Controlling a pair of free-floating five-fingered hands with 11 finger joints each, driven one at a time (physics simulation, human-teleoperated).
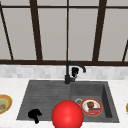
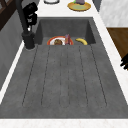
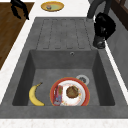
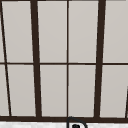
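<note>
Front view: right hand [image 1: 75, 71] sits against the faucet [image 1: 67, 76], just under its spout arc; clasped or not, can't tell. Left hand [image 1: 34, 115] has slack fingers and holds nothing, at the sink [image 1: 25, 105] front rim, w/ a red ball [image 1: 67, 115] to its right.

Left side view: right hand [image 2: 30, 12] is beside the faucet stem.

Right side view: right hand [image 3: 103, 25] touches the faucet; plate [image 3: 87, 95] and banana [image 3: 35, 96] lie in the basin, well apart from it.

Faucet prob. rigid, fixed, slick metal; grip the side lever, not the spout.
</note>
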